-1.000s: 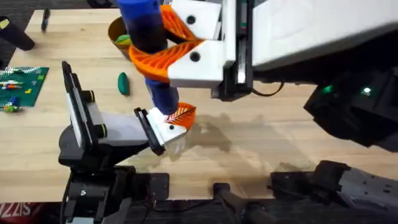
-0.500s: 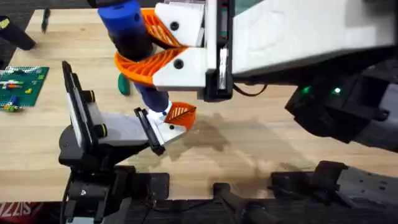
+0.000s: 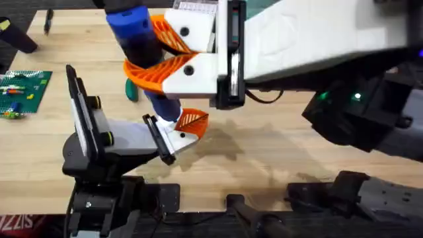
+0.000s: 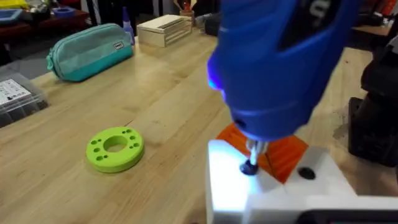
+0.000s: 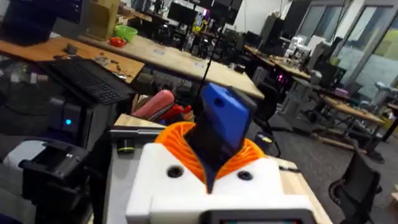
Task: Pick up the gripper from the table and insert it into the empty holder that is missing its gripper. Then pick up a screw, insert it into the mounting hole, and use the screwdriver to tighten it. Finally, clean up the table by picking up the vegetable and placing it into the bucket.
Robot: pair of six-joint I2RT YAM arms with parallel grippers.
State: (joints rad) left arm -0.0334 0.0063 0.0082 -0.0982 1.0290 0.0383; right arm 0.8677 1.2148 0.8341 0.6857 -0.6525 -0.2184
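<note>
The right gripper (image 3: 162, 56), white with orange ribbed pads, is clamped around the blue cylindrical powered screwdriver (image 3: 140, 46), holding it nearly upright over the white angular plastic holder block (image 3: 177, 137) at the end of the left arm, near the desk's front edge. Compared with a second ago the right arm has swung a little toward the left edge of the desk and then almost stopped, so the tool now stands steady over the block. Seen from the left wrist, the thin metal bit (image 4: 253, 151) drops onto a small dark screw head (image 4: 249, 167) seated in the white block, with the small orange ribbed plastic fingertip (image 4: 277, 154) already lodged just behind it. That suggests the insertion is done and tightening is under way or about to start (I cannot see whether the bit is turning). I cannot tell how the left gripper's own fingers stand. The small dark green oblong toy vegetable (image 3: 132, 92) lies on the bare wood behind the left arm, its edge partly hidden by the right gripper and not yet cleared away.
</note>
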